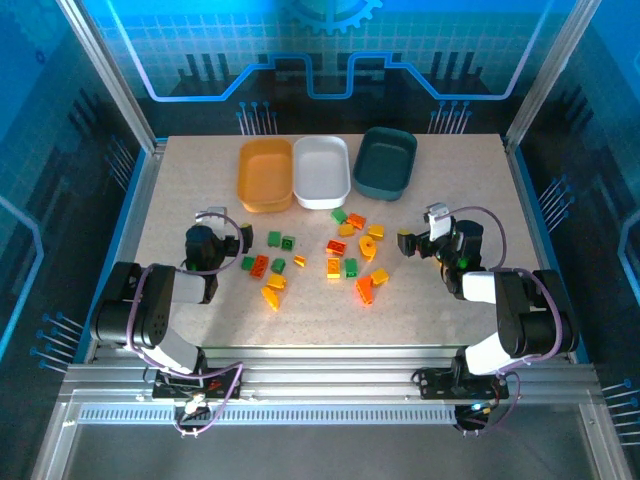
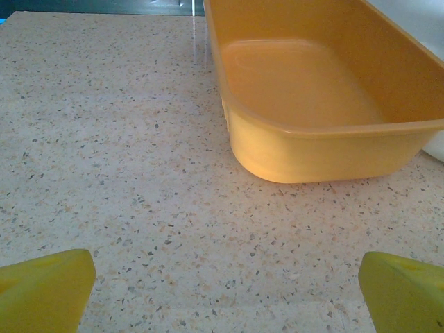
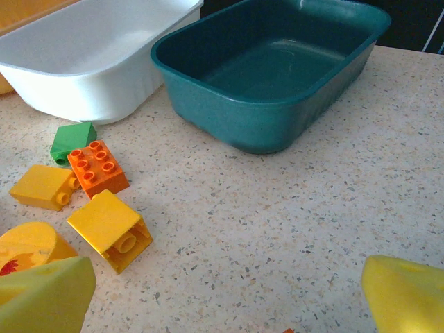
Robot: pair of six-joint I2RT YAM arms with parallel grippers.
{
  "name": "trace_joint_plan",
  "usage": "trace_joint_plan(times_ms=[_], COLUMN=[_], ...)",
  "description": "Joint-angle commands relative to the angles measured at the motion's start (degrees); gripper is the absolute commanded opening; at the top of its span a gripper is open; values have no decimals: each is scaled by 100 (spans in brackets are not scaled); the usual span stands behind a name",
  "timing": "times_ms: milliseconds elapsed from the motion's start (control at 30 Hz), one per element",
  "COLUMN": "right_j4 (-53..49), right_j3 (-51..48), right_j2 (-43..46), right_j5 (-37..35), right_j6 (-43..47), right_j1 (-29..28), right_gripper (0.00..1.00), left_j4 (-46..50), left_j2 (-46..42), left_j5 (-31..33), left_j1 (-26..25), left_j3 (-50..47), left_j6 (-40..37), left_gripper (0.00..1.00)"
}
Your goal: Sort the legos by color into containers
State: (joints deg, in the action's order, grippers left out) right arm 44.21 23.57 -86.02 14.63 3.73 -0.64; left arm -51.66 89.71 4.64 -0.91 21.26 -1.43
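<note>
The legos lie scattered on the middle of the bench, none yet in a tray. The orange tray, white tray and teal tray sit in a row at the far edge, all bare inside. The left hand is released and empty, its fingers spread over bare bench in front of the orange tray. The right hand is likewise released and empty, facing the teal tray. The step in hand looks like a first pick. For the right hand, the yellow brick to its left seems the easiest. It should straddle the brick's flat sides and come straight down, keeping clear of the orange brick just beside it. Each colour then needs one fixed tray: orange-red probably suits the orange one, green the teal, yellow the white.
</note>
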Motion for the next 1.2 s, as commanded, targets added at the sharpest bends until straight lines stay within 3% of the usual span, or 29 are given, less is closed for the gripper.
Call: trace_joint_plan(times_ms=[0, 133, 233, 333, 467, 533, 600, 667, 700, 733, 767, 800, 867, 967, 1167], right_j4=[124, 111, -250, -2625, -5016, -6272, -7026, -7508, -7818, -7801, -7878, -8041, -8366, -8841, -8934], right_j3=[-45, -18, 175, 1370, 3103, 4034, 4632, 4776, 4742, 4657, 4646, 4655, 4690, 4639, 3993], right_j2=[33, 24, 140, 672, 1285, 1504, 1535, 1488, 1428, 1350, 1245, 1122, 925, 684, 226], right_j5=[108, 113, -556, -1250, -2080, -2662, -2323, -2877, -2856, -2054, -1610, -1427, -1517, -1840, -2076], right_j6=[83, 45, -71, -36, -775, -1442, -1857, -3272, -4008, -4066, -4139, -4239, -4159, -4023, -3868], right_j1=[55, 77, -57, -442, -955, -1155, -1040, -830, -576, -225, -2, 130, 139, 39, -233], right_gripper=[100, 100, 100, 100, 100, 100, 100, 100, 100, 96, 89, 83, 81, 82, 79], left_j4=[-51, -8, 148, 1550, 3325, 4122, 4920, 6298, 6986, 7235, 7254, 7502, 8131, 9020, 9983], left_j2=[-112, -112, -204, -1156, -2544, -3037, -3350, -3633, -3791, -3975, -4156, -4406, -4855, -5130, -4793], left_j5=[-77, -87, 85, -196, -792, -1057, -921, -622, -709, -1006, -1227, -1084, -381, -3, -684], left_j1=[-7, 12, 12, -18, -85, -129, -138, -130, -100, -70, -68, -67, -54, -33, -32], left_j3=[83, 104, 154, 499, 1390, 2024, 2623, 3230, 3479, 3523, 3446, 3275, 2935, 2721, 2637], left_j6=[21, 55, 83, -25, 431, 1065, 2253, 3702, 3993, 3758, 3351, 3510, 3934, 3708, 3633], left_gripper=[99, 99, 99, 99, 99, 99, 99, 99, 99, 99, 99, 99, 99, 99, 99])
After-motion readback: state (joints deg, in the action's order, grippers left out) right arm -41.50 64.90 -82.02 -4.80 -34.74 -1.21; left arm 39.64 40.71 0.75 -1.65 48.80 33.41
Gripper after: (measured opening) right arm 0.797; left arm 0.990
